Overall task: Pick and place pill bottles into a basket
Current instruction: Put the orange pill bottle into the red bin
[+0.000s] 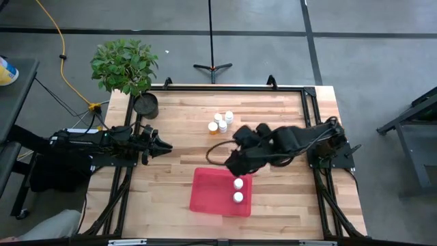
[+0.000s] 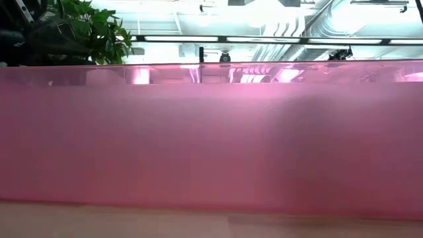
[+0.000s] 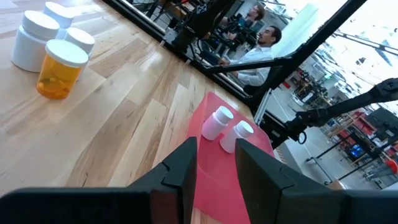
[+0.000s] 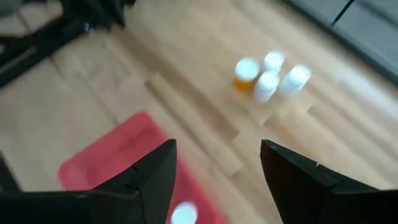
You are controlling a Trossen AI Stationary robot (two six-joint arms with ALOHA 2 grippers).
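Observation:
The basket is a flat red tray at the table's near middle, and its pink wall fills the low view. Two white pill bottles lie inside it, also in the left wrist view. Several more pill bottles, one with an orange body, stand on the wood at the far middle. My right gripper hangs open and empty above the basket's far edge. My left gripper waits part open at the table's left.
A dark round pot with a leafy plant stands at the far left corner. A black frame runs along the table's edges. People sit in the room beyond the table. Bare wood lies between the basket and my left gripper.

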